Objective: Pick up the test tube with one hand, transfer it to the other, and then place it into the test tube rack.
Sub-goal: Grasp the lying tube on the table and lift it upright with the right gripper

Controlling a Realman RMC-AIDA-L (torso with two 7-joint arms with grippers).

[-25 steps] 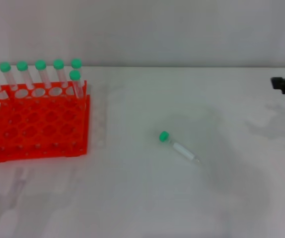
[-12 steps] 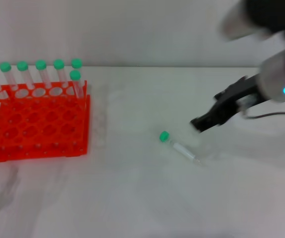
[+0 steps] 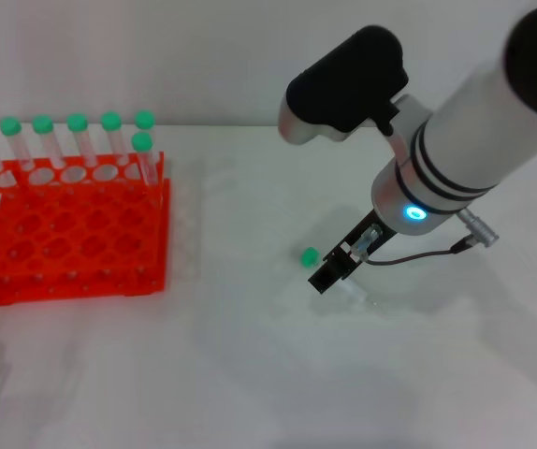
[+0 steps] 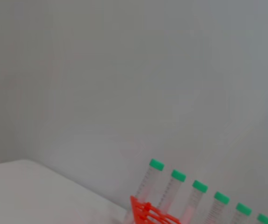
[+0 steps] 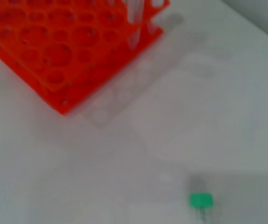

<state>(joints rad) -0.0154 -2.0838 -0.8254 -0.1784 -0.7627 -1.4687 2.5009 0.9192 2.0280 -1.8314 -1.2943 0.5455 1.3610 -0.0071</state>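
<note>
Head view: right gripper over tube

L→R: test tube rack point(image 3: 67, 229) at desk point(image 3: 250, 374) left, awaiting tube. Test tube point(image 3: 312, 256) lying mid-desk, body hidden under right gripper point(image 3: 329, 277), still above pickup height. Fingers: can't tell if apart or clamped. Left gripper out of view.

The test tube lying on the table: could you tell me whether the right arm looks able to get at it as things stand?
Probably yes. The right gripper is right over the test tube lying alone on the table, nothing between them; the test tube rack stands well aside.
</note>
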